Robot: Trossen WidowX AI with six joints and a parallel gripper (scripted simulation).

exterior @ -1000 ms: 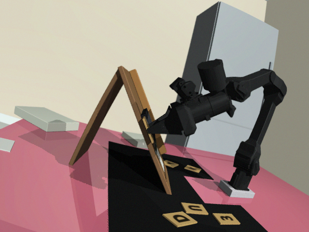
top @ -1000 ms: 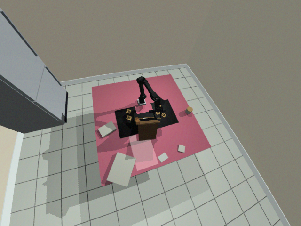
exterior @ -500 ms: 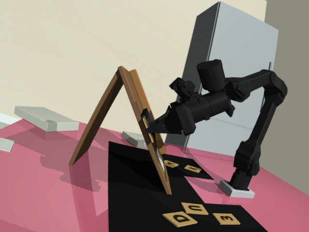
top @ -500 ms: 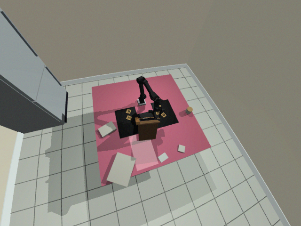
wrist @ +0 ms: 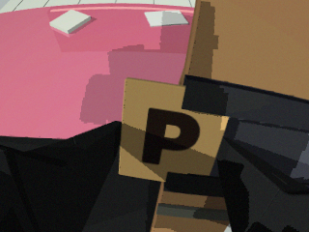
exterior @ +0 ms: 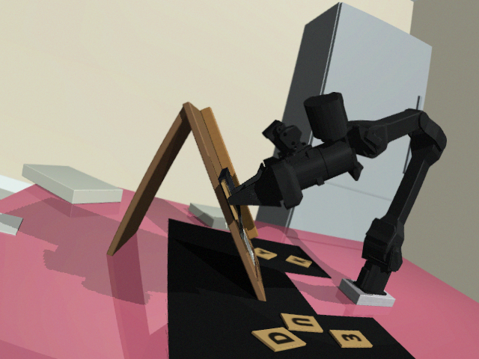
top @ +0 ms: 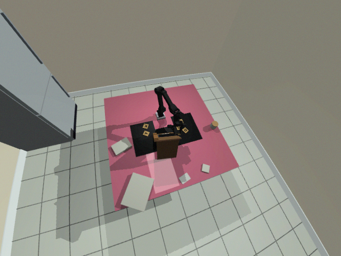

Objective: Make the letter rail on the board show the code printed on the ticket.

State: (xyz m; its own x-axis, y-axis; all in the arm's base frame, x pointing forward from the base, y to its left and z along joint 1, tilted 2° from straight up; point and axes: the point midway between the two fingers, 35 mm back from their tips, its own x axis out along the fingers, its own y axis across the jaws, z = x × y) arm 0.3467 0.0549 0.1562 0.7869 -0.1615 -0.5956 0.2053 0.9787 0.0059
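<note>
The fingers are pinching the P tile by opposite sides, leaving its letter uncovered. The tile is sitting at the end of the rail, its upper corner tucking behind the dark lip, though I can't tell how deep it's going. It's looking light, thin and rigid, probably smooth enough to slide but ready to jam if it's twisting (small tiles love that!). The side edges are offering the best hold, keeping the faces free for the channel.

Outward, the board is leaning mid-bench, needing a gentle push. The D tile, U tile and 3 tile are lying flat, towards the bench edge with the wooden-topped cylinder; the big pale slab is overhanging the opposite corner.
</note>
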